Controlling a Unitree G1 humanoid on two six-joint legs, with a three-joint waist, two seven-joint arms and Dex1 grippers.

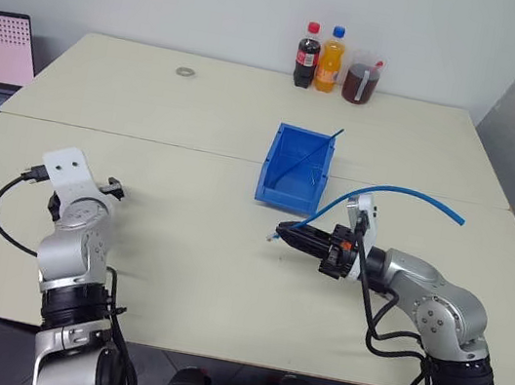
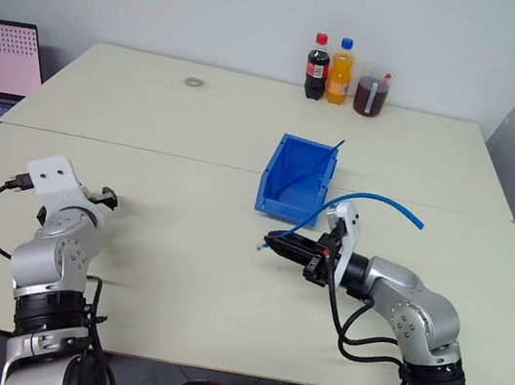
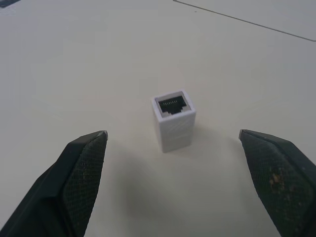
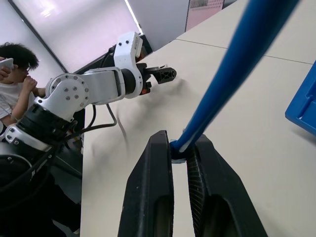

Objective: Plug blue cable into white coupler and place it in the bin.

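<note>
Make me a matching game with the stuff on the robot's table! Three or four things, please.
Things:
1. blue cable
2. white coupler
3. bin
4. left gripper

States:
A. open, fingers either side of a small block
B. standing on the table, socket up
C. pinched in the right gripper
D. in the middle of the table

Pairs: 1-C, 2-B, 3-D, 4-A

White coupler [image 3: 173,119] upright on table; blue cable [image 1: 391,191] arches beside bin [image 1: 293,168].

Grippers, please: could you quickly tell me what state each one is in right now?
Left gripper: open, empty, the small white boxy plastic coupler standing between its fingers.
Right gripper: shut on the thin bright-blue cable.
</note>
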